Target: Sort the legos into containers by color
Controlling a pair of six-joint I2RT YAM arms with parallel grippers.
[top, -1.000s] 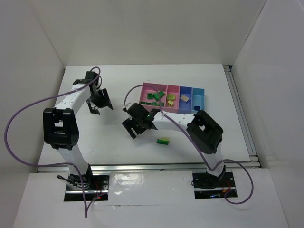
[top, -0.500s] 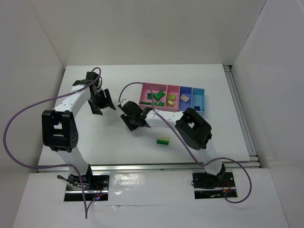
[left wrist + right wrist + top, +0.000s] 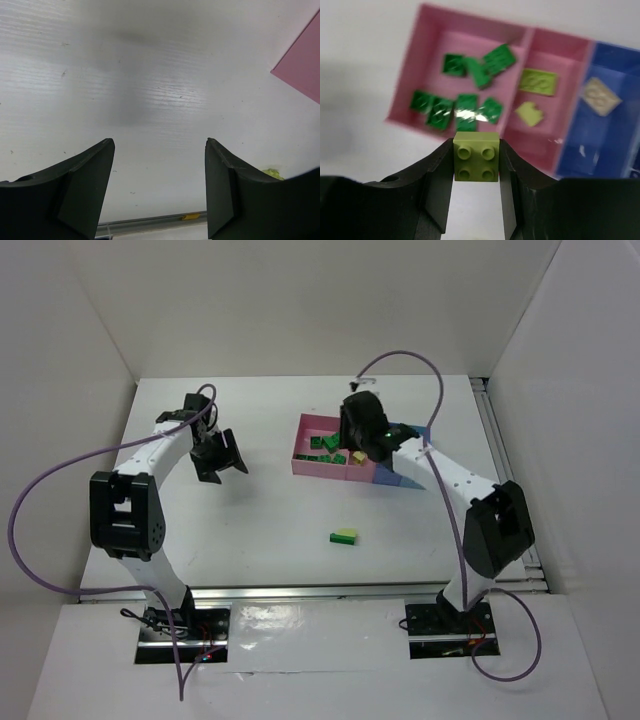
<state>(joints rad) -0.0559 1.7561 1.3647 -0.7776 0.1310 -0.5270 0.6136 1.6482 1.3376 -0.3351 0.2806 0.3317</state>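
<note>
My right gripper (image 3: 476, 161) is shut on a lime-yellow lego (image 3: 476, 157) with four studs, held above the near edge of the containers. Below it, the left pink bin (image 3: 422, 75) holds several dark green legos (image 3: 466, 106). The second pink bin (image 3: 560, 50) holds two lime-yellow legos (image 3: 538, 82). A cream lego (image 3: 602, 96) lies in the dark blue bin (image 3: 610, 145). In the top view the right gripper (image 3: 362, 430) hovers over the bins (image 3: 308, 424). My left gripper (image 3: 159, 187) stands open over bare table, left of the bins (image 3: 222, 460).
A dark green lego and a lime-yellow lego (image 3: 344, 536) lie together on the table in front of the bins. A sliver of the lime one (image 3: 272, 173) and a pink bin corner (image 3: 302, 65) show in the left wrist view. White walls enclose the table.
The right gripper has shut on the lime-yellow lego and swung from the table left of the bins to above them. The left arm has hardly moved.
</note>
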